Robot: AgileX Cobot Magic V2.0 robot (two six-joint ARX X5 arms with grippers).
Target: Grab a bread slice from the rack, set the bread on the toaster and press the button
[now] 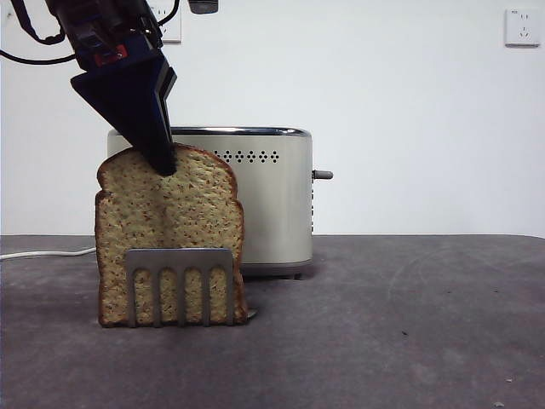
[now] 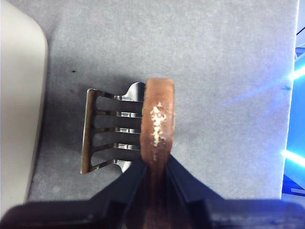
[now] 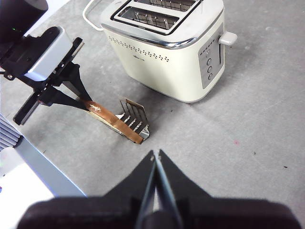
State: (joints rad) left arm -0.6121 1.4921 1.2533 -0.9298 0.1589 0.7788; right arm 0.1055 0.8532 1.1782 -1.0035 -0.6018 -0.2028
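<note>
The slice of bread (image 1: 170, 230) stands upright in the low silver rack (image 1: 179, 285), in front of the cream toaster (image 1: 272, 196). My left gripper (image 1: 162, 158) comes down from the upper left and is shut on the slice's domed top edge. The left wrist view shows its jaws pressed on both sides of the crust (image 2: 158, 119), with the rack (image 2: 102, 131) beside it. My right gripper (image 3: 156, 160) is shut and empty, held high over the table. From there I see the toaster (image 3: 167, 47), the bread (image 3: 114, 123), the rack (image 3: 136, 117) and the left gripper (image 3: 78, 102).
The toaster's lever (image 1: 322, 175) sticks out on its right end, above a column of round buttons (image 3: 208, 62). Its two slots (image 3: 150, 16) are open at the top. A white cord (image 1: 43, 253) runs off to the left behind the bread. The dark table (image 1: 409, 324) stretches to the right.
</note>
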